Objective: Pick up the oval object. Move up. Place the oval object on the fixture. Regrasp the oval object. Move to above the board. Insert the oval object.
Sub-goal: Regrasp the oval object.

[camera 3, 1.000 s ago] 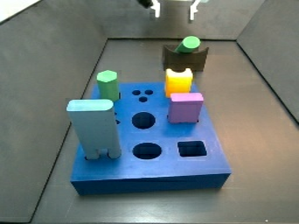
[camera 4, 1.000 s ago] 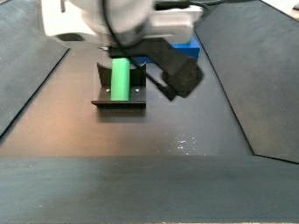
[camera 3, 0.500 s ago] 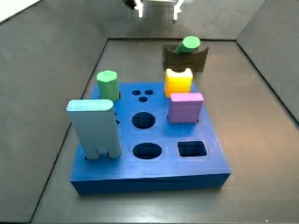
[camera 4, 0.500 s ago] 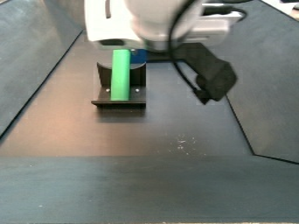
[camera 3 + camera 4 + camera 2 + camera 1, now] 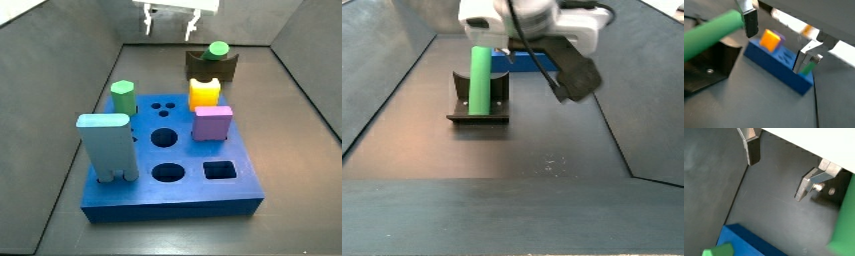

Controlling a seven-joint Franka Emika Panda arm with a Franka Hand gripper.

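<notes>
The oval object is a smooth light-green rod [image 5: 481, 78] lying in the notch of the dark fixture [image 5: 478, 110]. In a side view it shows end-on [image 5: 218, 50] on top of the fixture [image 5: 214, 69], behind the blue board [image 5: 174, 165]. My gripper [image 5: 174, 24] hangs open and empty above the floor, off to one side of the rod and not touching it. In both wrist views nothing lies between the silver fingers [image 5: 751, 148] [image 5: 750, 22]. The rod [image 5: 711, 32] passes beside one finger, over the fixture [image 5: 707, 72].
On the board stand a green hexagonal peg [image 5: 123, 95], a yellow peg [image 5: 203, 92], a pink block [image 5: 213, 123] and a tall light-blue block [image 5: 104, 145]. Round and square holes are open near its front. Sloping grey walls enclose the floor.
The open gripper has shifted sideways away from above the rod and sits a little lower in a side view. The rod stays on the fixture.
</notes>
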